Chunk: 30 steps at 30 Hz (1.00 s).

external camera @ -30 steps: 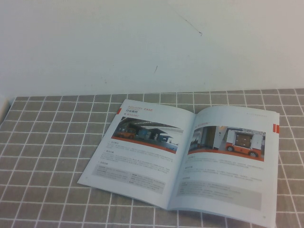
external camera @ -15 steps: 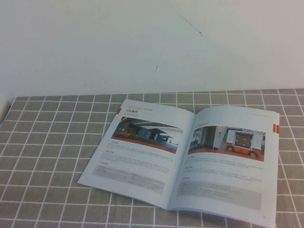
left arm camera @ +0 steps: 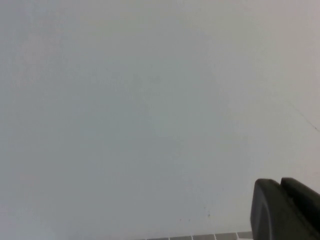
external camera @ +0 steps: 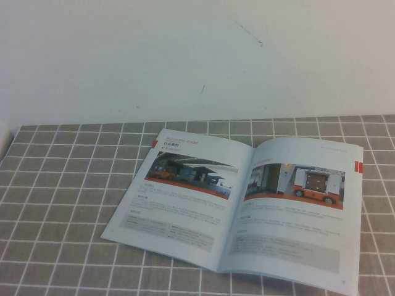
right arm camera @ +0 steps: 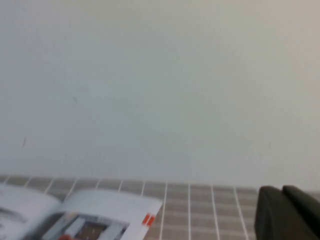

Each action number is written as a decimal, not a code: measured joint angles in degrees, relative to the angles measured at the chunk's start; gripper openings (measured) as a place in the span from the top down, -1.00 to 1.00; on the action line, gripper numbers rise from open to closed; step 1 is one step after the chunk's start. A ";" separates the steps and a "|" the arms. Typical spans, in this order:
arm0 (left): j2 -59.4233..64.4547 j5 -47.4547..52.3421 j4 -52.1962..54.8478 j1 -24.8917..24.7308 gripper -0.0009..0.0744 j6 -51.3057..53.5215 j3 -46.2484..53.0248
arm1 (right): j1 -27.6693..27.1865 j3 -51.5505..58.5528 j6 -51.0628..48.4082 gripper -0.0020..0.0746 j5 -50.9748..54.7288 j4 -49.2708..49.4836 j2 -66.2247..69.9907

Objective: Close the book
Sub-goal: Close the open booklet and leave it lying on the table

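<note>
A plain white wall, marked by a thin dark scratch, rises behind the tabletop, which wears a grey cloth gridded in white.

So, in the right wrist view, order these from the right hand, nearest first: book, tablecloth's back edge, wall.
1. book, ahead of the right hand.
2. tablecloth's back edge, behind the book.
3. wall, farthest back.
Left hand faces the wall.

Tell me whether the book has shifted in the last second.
No. The open book keeps its corners on the same tablecloth grid lines. The left hand and right hand show only in their wrist views, off it.
</note>
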 joint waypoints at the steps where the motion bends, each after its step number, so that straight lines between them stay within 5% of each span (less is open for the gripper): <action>1: 2.21 1.00 0.00 0.09 0.99 0.00 -1.96 | 0.00 -1.24 0.00 0.95 2.52 0.73 1.47; 9: 21.27 0.03 0.00 0.09 0.99 0.00 -9.35 | 0.00 -9.40 -8.63 0.95 15.36 9.53 20.27; 16: 36.81 4.15 -1.66 -0.25 0.99 -1.67 -14.77 | 0.00 -16.90 -29.83 0.95 20.31 26.50 39.35; 21: 46.31 5.61 -4.95 -4.87 0.99 -0.43 -21.03 | 0.31 -21.99 -49.23 0.95 23.18 41.96 54.35; 30: 63.09 10.47 -5.35 -14.91 0.99 2.46 -29.42 | 12.94 -32.35 -59.13 0.95 20.03 46.92 82.89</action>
